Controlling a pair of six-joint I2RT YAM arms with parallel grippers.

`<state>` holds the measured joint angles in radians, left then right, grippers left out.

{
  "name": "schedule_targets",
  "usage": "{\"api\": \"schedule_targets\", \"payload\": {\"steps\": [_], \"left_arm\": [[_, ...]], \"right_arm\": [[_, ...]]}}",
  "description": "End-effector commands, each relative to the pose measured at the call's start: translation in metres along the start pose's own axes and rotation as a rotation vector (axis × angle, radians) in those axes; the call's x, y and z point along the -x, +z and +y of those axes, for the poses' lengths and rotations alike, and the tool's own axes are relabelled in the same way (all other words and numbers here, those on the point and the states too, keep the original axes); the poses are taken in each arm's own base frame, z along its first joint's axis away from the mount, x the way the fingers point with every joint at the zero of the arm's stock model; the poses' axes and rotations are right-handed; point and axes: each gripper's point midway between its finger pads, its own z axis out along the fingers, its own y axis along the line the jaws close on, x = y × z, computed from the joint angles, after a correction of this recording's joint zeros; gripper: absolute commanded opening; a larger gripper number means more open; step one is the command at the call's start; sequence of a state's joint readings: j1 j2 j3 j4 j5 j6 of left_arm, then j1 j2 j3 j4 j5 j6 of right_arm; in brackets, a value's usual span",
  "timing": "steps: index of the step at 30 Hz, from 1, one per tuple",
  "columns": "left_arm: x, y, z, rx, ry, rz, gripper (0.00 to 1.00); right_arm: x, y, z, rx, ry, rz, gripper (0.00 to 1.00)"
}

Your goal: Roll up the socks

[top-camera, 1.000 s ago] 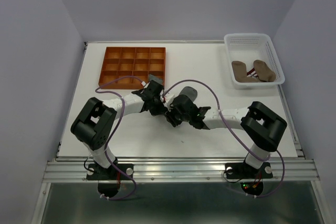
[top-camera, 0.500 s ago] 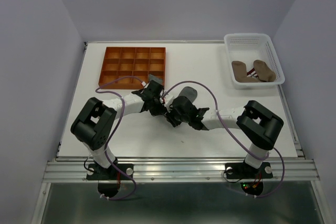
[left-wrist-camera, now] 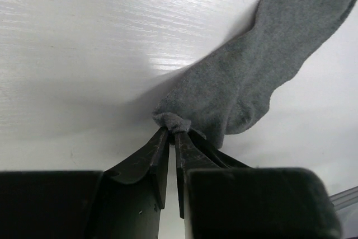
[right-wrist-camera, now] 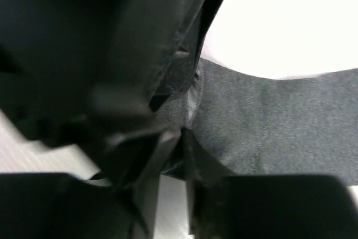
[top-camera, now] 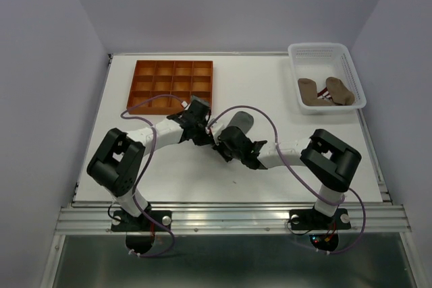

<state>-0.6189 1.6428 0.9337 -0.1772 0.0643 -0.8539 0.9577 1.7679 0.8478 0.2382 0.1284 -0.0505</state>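
Grey sock, centre frame: judged soft, light, limp | left gripper pinches its bunched edge | right gripper: grip unclear | best held at bunched edge

One grey sock of soft knit lies stretched out flat, running up and to the right away from the left gripper. Its near end is drawn into a small bunched knot nipped between that gripper's fingertips. Its cloth also meets the tips of the right gripper, where blur hides any clamping. Two tan-brown socks, a red-white striped part showing between them, lie side by side, well apart from both sets of fingers, far to their right.
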Motion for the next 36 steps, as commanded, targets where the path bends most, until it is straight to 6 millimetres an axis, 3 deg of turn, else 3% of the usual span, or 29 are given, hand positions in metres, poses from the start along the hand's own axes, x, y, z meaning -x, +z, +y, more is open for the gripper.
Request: {"api": "schedule_targets", "payload": {"steps": [1,5,8,13,18,22,28,33,36], "left_arm": [[0.025,-0.029,-0.026,-0.091,0.007,-0.078,0.22],[0.028,-0.032,-0.021,-0.083,-0.003,-0.093,0.29],[0.029,-0.033,-0.017,-0.083,-0.012,-0.098,0.35],[0.03,-0.034,-0.014,-0.083,-0.012,-0.101,0.36],[0.028,-0.038,-0.011,-0.087,-0.01,-0.106,0.38],[0.021,-0.036,-0.008,-0.09,-0.008,-0.084,0.39],[0.012,-0.033,-0.001,-0.089,-0.001,-0.062,0.39],[0.006,-0.031,0.0,-0.106,-0.001,-0.048,0.39],[0.001,-0.025,0.006,-0.099,-0.006,-0.037,0.4]], "right_arm": [[-0.034,0.004,-0.006,-0.064,-0.009,0.105,0.19],[-0.032,0.004,-0.011,-0.101,0.021,0.1,0.05],[-0.021,0.002,-0.002,-0.063,0.093,0.073,0.01],[-0.001,-0.004,0.025,0.065,0.215,0.041,0.01],[0.01,-0.008,0.03,0.162,0.39,0.051,0.01],[0.013,-0.007,0.015,0.223,0.536,0.065,0.01],[0.008,-0.007,0.027,0.39,0.677,0.092,0.01],[0.011,-0.008,0.015,0.403,0.753,0.083,0.01],[0.017,-0.013,0.021,0.496,0.806,0.064,0.01]]}}
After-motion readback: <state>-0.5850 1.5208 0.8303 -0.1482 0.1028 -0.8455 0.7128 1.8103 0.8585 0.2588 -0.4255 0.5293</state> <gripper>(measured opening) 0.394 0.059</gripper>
